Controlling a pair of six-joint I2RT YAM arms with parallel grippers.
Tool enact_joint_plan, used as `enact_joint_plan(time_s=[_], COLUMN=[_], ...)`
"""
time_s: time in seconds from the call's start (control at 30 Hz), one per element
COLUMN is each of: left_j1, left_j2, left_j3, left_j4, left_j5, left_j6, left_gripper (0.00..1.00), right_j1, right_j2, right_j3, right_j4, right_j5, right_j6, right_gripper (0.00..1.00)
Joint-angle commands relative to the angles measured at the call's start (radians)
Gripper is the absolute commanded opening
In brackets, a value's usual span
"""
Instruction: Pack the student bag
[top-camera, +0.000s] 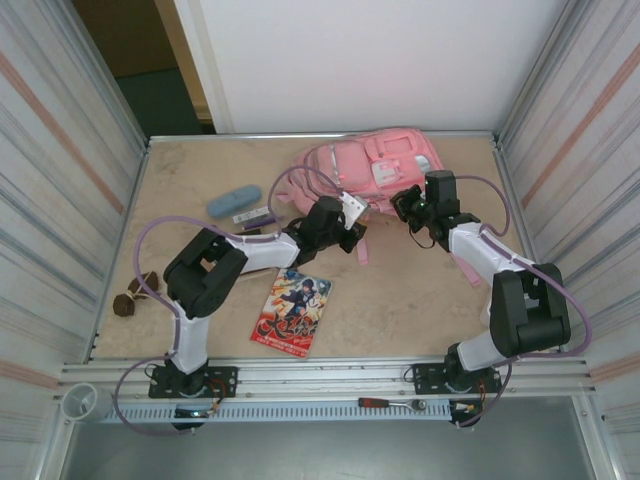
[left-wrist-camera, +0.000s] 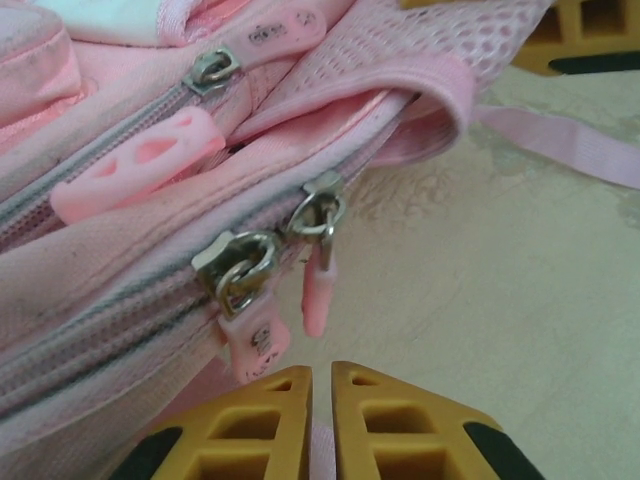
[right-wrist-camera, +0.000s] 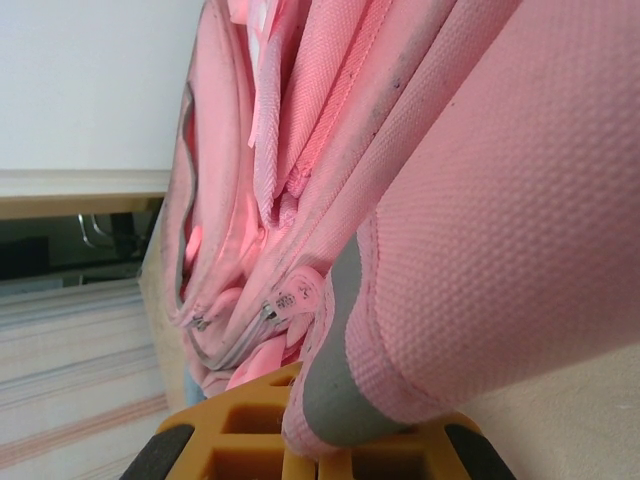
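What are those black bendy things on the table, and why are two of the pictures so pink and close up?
They are two robot arms bolted to the table, each ending in a two-finger gripper. The wide picture comes from a camera above. The other two come from small cameras on the wrists, so they see yellow fingers up close against the pink backpack. The left gripper has its fingers almost together just below the bag's zip pulls, holding nothing I can make out. The right gripper is shut on a padded pink strap. Also on the table: a comic book, a blue case and a small brown thing.
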Motion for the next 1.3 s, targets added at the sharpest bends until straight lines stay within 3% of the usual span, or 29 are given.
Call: enact_joint_plan(time_s=[0.0,0.37,0.8,1.03,1.27], left_j1=[0.013,0.027,0.037,0.044,0.071], left_j2=[0.010,0.023,0.047,0.035,-0.023], left_j3=[0.023,0.075,0.164,0.137,0.035], left_j4=[0.040,0.038,0.019,0.023,0.049], left_j5=[-0.037,-0.022,0.006,-0.025,-0.081], left_j6=[0.019,-0.011,-0.087,-0.122,-0.148], left_gripper=[0.17,0.21,0.16,0.00,0.00], right_j1=[0.013,0.020,0.043,0.036,0.009], right_j2=[-0.030,-0.025,-0.001,-0.001,-0.017], right_j3=[0.054,0.040,0.020,0.013,0.014], right_j4=[0.064,0.068,0.084,0.081,0.058], right_j5=[-0.021,-0.018,-0.017,-0.011,-0.005], right_j6=[0.017,0.017,0.017,0.014,-0.007], right_gripper=[0.04,0.04,0.04,0.04,0.03])
